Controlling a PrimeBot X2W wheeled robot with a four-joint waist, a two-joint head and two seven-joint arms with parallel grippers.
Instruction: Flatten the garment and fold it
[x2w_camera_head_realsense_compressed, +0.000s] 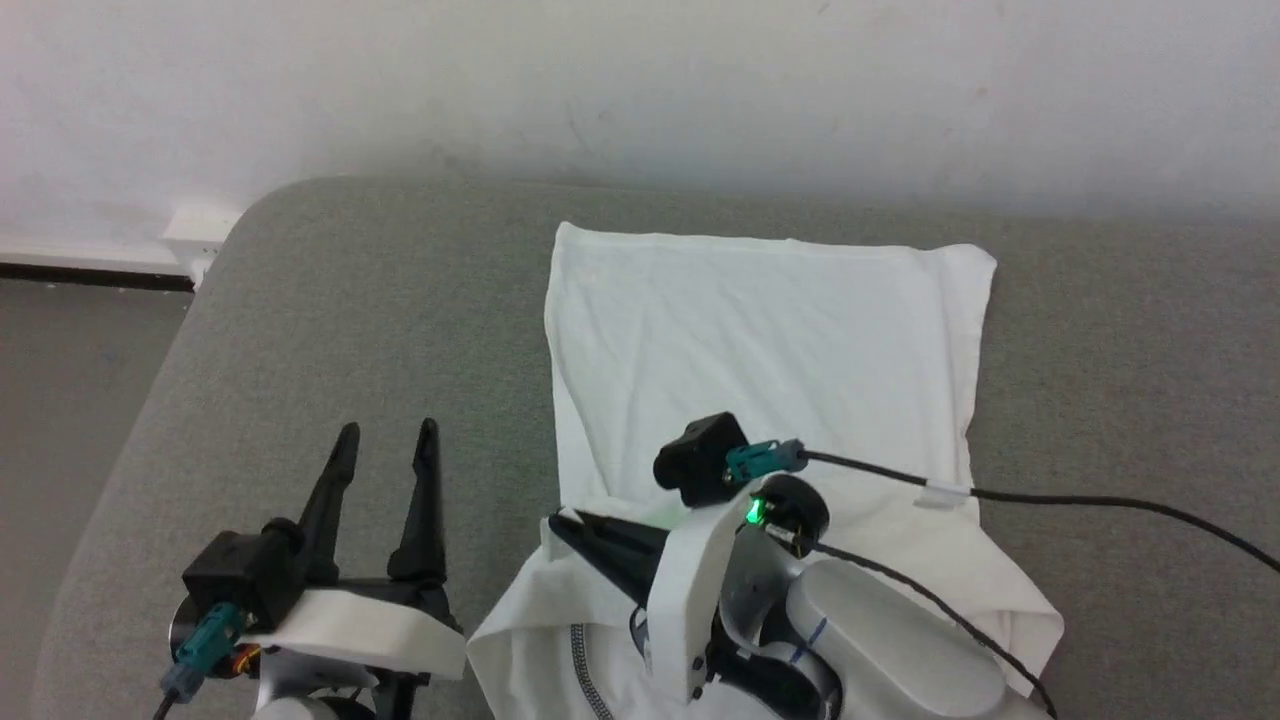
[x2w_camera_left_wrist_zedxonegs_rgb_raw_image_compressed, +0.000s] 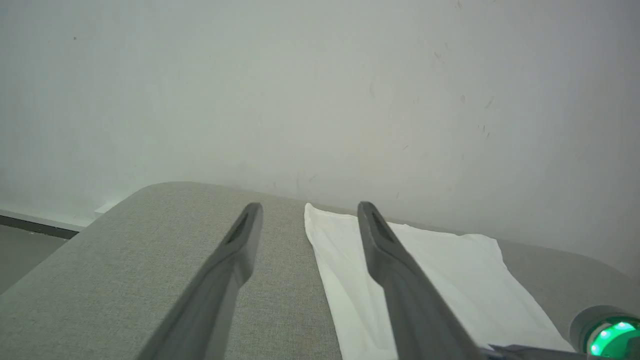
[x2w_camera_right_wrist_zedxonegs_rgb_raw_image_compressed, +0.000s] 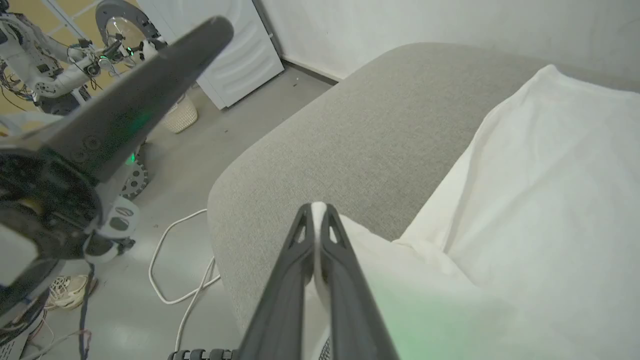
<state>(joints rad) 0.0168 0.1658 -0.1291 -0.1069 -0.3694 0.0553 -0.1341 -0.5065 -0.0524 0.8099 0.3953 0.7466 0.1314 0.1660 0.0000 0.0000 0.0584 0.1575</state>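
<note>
**Right gripper pinches the shirt's near corner**

The large white thin-fabric shirt (x2w_camera_head_realsense_compressed: 760, 340) lies on a grey fabric-covered cushion (x2w_camera_head_realsense_compressed: 380, 300), bunched up nearest the robot. The right gripper (x2w_camera_head_realsense_compressed: 560, 522) is clamped on what seems to be a raised fold at its left edge. The left gripper (x2w_camera_head_realsense_compressed: 388, 430) hovers beside the shirt, spread wide and empty.

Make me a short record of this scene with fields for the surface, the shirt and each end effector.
surface: grey padded top
shirt: white, far part lying flat, near part bunched
left end effector: open, empty, to the left of the shirt
right end effector: shut on a fold at the shirt's near left edge
</note>
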